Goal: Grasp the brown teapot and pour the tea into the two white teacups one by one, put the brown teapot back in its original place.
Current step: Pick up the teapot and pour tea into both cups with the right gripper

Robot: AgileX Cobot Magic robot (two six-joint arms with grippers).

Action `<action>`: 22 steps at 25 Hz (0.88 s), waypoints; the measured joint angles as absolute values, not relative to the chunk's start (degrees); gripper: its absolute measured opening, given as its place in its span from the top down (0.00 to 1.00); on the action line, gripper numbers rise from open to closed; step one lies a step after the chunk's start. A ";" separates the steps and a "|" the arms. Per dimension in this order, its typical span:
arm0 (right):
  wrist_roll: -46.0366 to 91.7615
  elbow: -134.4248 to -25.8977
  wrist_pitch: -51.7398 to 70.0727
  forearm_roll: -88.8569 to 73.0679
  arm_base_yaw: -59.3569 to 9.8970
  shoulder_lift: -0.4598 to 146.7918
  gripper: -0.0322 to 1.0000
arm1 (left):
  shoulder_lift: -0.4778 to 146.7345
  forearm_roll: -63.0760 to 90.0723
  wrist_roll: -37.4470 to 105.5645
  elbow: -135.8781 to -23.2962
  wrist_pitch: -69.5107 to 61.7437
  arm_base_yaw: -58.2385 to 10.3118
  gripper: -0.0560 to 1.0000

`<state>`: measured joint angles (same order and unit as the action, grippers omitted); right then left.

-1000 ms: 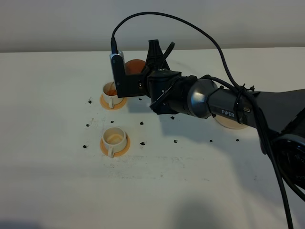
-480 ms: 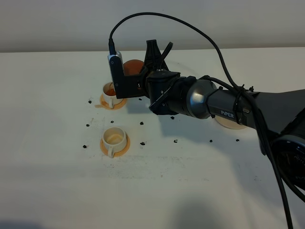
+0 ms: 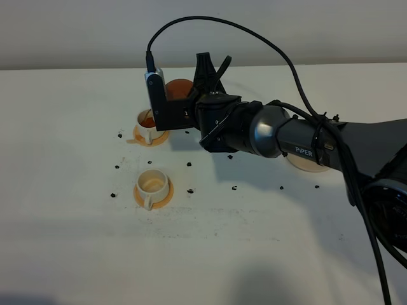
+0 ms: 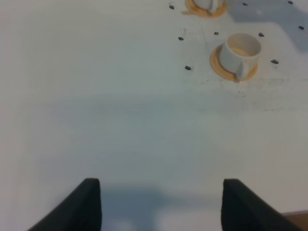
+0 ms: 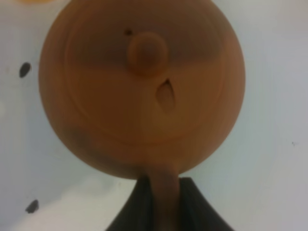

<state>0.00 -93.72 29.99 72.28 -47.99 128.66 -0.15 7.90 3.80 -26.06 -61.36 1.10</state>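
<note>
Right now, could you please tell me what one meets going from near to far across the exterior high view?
Near cup → far cup → teapot; the coaster overlaps the near cup's depth, so it is left out.

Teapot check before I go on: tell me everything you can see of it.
The teapot is round, reddish-brown and matte like clay, with a knobbed lid that has a small hole. Its stubby handle is pinched between the right gripper's dark fingers, and it appears lifted. From the high camera it sits close beside the far cup, mostly hidden by the gripper; its spout cannot be seen.
</note>
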 joint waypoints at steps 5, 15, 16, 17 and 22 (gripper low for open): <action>0.00 -93.72 30.82 72.64 -47.76 128.66 0.88 | -0.15 7.90 3.75 -26.06 -61.36 1.10 0.46; 0.00 -93.72 30.99 73.10 -47.69 128.66 0.88 | -0.15 7.90 3.75 -26.06 -61.36 1.10 0.46; 0.00 -93.72 30.99 73.10 -47.69 128.66 0.88 | -0.15 7.90 3.75 -26.06 -61.36 1.10 0.46; 0.00 -93.72 30.99 73.15 -47.69 128.66 0.88 | -0.15 7.90 3.75 -26.06 -61.36 1.10 0.46; 0.00 -93.72 31.06 73.34 -47.69 128.66 0.88 | -0.15 7.90 3.75 -26.06 -61.36 1.10 0.46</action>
